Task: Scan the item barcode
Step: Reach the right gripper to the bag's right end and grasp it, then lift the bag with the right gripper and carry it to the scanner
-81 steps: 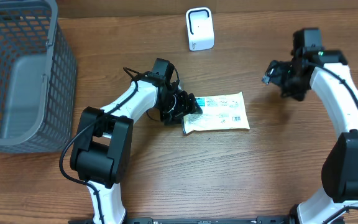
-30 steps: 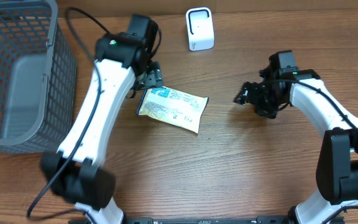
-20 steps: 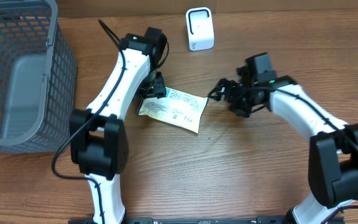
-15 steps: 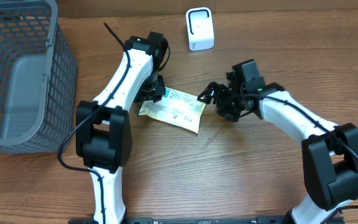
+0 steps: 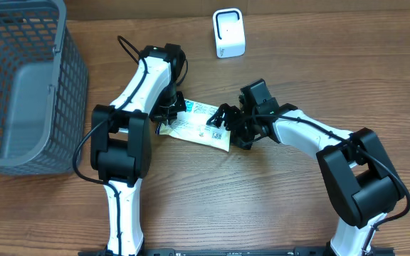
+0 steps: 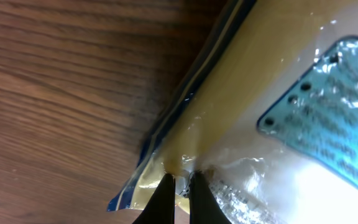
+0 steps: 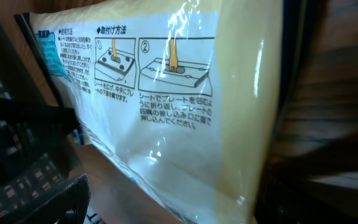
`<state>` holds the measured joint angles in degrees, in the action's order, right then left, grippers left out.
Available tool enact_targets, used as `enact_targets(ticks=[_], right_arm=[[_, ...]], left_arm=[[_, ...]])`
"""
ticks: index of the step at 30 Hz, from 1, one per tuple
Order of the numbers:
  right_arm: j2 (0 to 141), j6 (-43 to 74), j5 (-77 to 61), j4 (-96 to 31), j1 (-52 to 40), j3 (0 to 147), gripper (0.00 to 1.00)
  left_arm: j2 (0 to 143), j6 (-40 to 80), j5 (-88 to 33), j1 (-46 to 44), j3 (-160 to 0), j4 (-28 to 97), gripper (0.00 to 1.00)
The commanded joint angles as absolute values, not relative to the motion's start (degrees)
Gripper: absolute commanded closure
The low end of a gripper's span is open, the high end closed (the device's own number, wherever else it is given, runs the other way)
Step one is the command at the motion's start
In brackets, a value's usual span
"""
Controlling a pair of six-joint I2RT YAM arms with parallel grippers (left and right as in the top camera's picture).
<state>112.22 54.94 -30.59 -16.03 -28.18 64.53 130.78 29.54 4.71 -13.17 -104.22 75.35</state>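
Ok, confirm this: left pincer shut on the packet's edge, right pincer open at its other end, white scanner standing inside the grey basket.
Not quite. The overhead view shows the white scanner standing on the wooden table beyond the packet, outside the grey basket. The rest holds.

Packet [image 5: 199, 126]: glossy plastic film, crinkled, with glare streaks over its yellow face and printed panel. Table [image 5: 262, 206]: brown wood grain, smooth, low sheen. Basket [image 5: 71, 75]: grey plastic mesh, matt. Scanner [image 5: 228, 33]: white plastic, glossy. My left arm [image 5: 142, 85]: smooth white plastic shell. My left fingertips [image 6: 164, 198]: matt black; the film puckers at them.
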Motion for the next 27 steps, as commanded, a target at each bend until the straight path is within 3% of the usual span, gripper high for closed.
enact_targets(ticks=[1, 3, 5, 8, 13, 18, 24, 25, 26, 27], right_arm=[[116.11, 58.22, -28.12, -15.97, -29.50, 63.79, 0.09], [116.51, 58.39, -27.92, -15.18, -29.87, 63.79, 0.13], [116.55, 58.33, -26.46, -15.00, -29.89, 63.79, 0.24], [116.55, 57.91, -24.43, -15.11, -29.76, 63.81, 0.55], [116.49, 54.33, -24.25, -15.90, -29.08, 64.64, 0.94], [114.37, 49.63, -22.20, -21.06, -28.47, 68.01, 0.96], [104.99, 43.44, -2.24, -35.79, -27.94, 74.74, 0.96], [103.33, 42.22, 2.63, -39.11, -27.94, 76.40, 0.96], [101.89, 41.19, 6.94, -42.06, -27.94, 77.95, 0.96], [100.38, 39.88, 11.90, -45.60, -27.94, 79.90, 0.96]], left_arm=[[135.52, 31.99, 2.17, -14.87, -103.85, 75.40, 0.96], [136.73, 31.99, 1.30, -15.14, -103.85, 75.44, 0.96], [137.53, 31.97, 1.21, -15.27, -103.85, 75.90, 0.96], [137.93, 31.79, 1.69, -15.29, -103.85, 76.71, 0.96], [137.91, 31.68, 1.87, -15.16, -103.90, 77.41, 0.96], [137.88, 28.38, 1.87, -14.94, -107.48, 81.69, 0.96], [137.88, 25.80, 1.89, -14.13, -124.57, 93.34, 0.96], [137.88, 25.67, 1.89, -13.80, -127.85, 94.96, 0.92], [137.88, 25.67, 1.89, -13.43, -130.67, 96.14, 0.82], [137.88, 25.58, 1.87, -13.02, -133.47, 96.86, 0.63]])
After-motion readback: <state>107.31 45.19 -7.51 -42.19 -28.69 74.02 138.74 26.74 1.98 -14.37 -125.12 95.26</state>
